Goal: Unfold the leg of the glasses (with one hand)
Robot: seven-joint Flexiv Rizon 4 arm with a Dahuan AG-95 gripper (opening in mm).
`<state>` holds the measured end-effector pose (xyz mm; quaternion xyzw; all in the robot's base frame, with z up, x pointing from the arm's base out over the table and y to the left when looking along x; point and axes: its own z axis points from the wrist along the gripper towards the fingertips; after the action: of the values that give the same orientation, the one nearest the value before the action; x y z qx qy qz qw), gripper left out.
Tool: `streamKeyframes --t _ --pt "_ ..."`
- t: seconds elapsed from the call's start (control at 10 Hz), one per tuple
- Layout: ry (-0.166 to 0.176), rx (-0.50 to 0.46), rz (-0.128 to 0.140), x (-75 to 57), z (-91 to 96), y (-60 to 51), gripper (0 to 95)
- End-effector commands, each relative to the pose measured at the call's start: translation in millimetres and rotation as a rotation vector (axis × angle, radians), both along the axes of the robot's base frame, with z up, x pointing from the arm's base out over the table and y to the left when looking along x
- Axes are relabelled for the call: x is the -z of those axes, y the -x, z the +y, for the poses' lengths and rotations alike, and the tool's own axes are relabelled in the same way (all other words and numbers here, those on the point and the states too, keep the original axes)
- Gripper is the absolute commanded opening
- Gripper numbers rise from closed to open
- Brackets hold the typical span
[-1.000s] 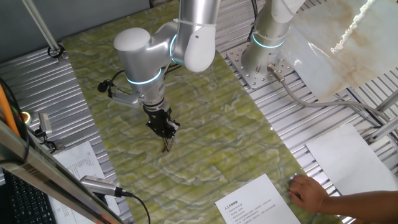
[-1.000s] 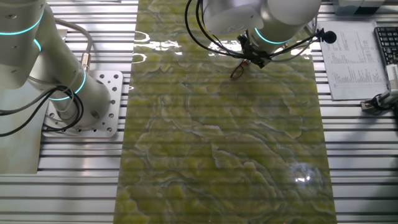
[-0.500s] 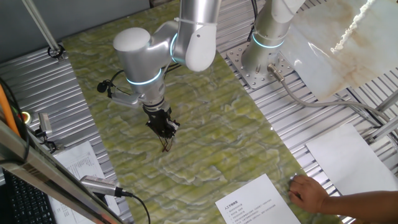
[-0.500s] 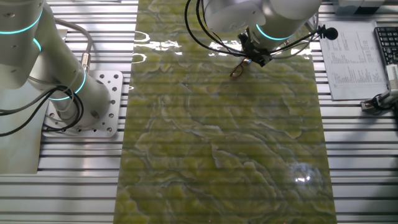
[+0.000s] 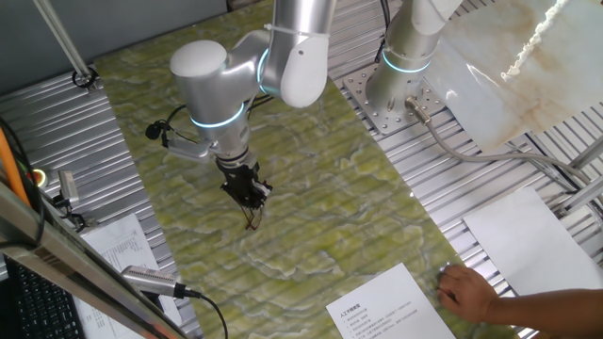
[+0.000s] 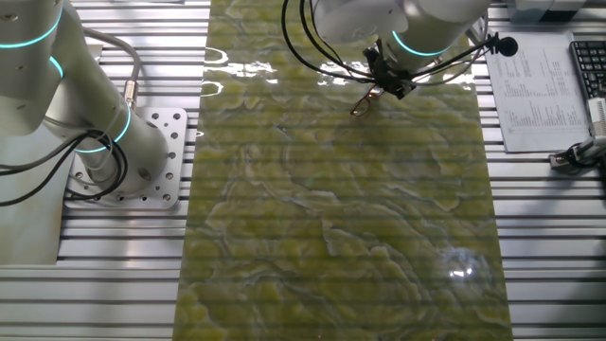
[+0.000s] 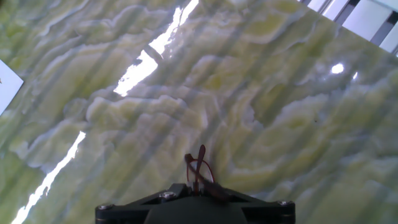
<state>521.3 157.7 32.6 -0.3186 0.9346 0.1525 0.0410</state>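
Note:
The glasses (image 5: 252, 218), a thin reddish-brown wire frame, hang from my black gripper (image 5: 248, 193) just above the green marbled tabletop. In the other fixed view the gripper (image 6: 382, 87) sits at the far end of the mat with the glasses (image 6: 361, 107) dangling to its lower left. In the hand view the glasses (image 7: 200, 172) stick out from between the black fingers (image 7: 177, 190) at the bottom edge. The gripper is shut on the glasses. Part of the frame is hidden inside the gripper.
A second arm's base (image 5: 400, 89) stands on a metal plate at the mat's edge. A human hand (image 5: 468, 290) rests beside a printed sheet (image 5: 386, 311). Papers (image 6: 535, 90) and a keyboard (image 6: 589, 71) lie off the mat.
The arm's wrist has shifted slightly with the glasses still held; the glasses hang in nearly the same place.

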Motion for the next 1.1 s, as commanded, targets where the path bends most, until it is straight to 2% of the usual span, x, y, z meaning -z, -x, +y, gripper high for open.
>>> streamKeyframes --t 0.1,0.5,1.1 --pt "0.001 0.001 0.001 -4.9 -1.3 1.2 0.0" --pt "-0.001 0.002 -0.001 -10.8 -4.3 3.0 0.0" --pt "-0.037 0.007 -0.062 -18.5 -7.3 5.5 0.0"
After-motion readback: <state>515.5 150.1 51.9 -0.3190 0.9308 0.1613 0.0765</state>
